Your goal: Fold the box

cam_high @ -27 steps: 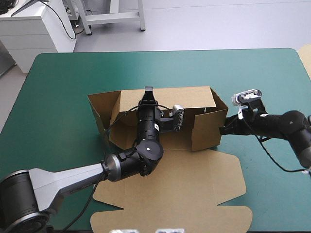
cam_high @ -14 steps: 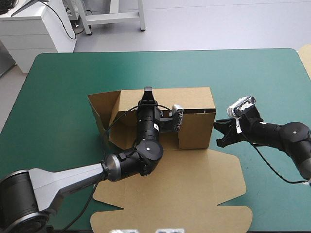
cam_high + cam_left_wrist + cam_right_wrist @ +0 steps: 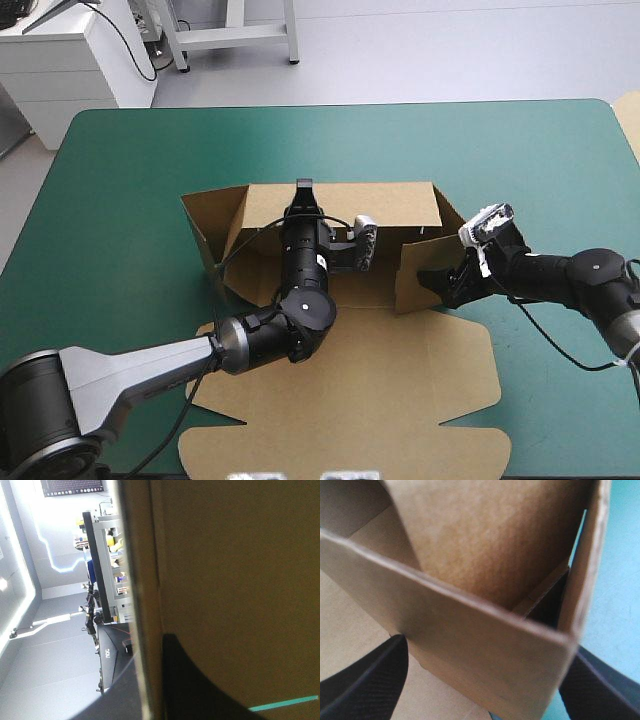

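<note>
The box sits mid-frame on the bench, its right end flap sprung back out as my wide-spread right end effector moved in to straddle it, the left end effector pinching the back wall, so I judge that corner still untucked.

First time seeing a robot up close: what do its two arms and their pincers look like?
Both arms are tubes with rounded black joints. The left arm has a long grey section and a small white label near the wrist; the right arm is mostly black, turning grey farther back. Each ends in two broad, fin-shaped black fingers.
</note>
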Robot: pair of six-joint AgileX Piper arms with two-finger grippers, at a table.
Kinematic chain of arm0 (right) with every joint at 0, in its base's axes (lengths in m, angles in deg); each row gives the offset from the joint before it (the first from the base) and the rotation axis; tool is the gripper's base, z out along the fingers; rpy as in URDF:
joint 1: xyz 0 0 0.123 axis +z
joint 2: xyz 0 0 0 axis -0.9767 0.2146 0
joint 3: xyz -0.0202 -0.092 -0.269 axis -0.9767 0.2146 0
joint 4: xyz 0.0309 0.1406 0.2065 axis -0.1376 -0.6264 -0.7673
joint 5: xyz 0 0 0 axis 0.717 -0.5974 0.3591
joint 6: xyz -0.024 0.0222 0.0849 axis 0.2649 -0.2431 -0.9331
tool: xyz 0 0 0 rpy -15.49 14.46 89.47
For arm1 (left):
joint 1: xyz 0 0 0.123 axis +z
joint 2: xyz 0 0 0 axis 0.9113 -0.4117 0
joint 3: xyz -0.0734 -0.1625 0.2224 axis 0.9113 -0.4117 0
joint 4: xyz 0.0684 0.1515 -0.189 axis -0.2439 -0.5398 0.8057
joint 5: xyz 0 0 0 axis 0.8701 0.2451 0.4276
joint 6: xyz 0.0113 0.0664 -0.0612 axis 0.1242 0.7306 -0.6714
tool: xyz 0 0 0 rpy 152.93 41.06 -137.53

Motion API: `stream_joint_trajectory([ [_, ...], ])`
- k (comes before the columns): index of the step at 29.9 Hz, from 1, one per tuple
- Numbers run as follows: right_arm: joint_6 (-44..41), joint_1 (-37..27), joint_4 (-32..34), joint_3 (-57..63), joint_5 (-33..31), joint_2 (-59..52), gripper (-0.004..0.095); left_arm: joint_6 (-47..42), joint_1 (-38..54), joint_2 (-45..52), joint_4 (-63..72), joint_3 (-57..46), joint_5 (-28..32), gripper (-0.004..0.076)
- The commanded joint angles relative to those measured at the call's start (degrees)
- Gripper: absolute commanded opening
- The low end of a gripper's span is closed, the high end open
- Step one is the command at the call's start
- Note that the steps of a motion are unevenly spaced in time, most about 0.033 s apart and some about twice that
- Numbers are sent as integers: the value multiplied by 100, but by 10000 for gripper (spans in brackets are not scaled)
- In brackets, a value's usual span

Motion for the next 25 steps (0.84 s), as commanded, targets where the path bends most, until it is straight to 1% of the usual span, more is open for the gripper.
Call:
stream_joint_trajectory([
  [1,-37,252,-307,-154,209,-94,754,-36,-32,269,-354,129,-180,-8],
  [4,-307,589,-292,-154,586,-106,754,-36,-32,269,-354,129,-180,-8],
  [8,-888,1035,-228,-142,1138,-143,753,-36,-32,269,-354,129,-180,-8],
  [12,-1377,1254,-243,-142,1912,-421,753,-25,-32,269,-354,129,-191,-8],
  [14,-1485,1335,-230,-142,2178,-597,753,-10,-32,269,-354,129,-191,-8],
  [16,-1506,1462,-66,-142,2477,-750,740,-10,-32,269,-354,129,-191,-8],
  [19,-1931,1732,403,-142,2857,-785,740,-33,-32,269,-354,129,-191,-8],
  [22,-2353,1930,811,-142,2905,-695,740,-33,-32,269,-354,129,-191,-8],
  [23,-2411,1972,838,-142,2962,-656,740,-33,-32,269,-354,129,-191,-8],
  [25,-2539,2055,838,-142,3279,-610,740,-33,-32,269,-354,129,-191,-8],
])
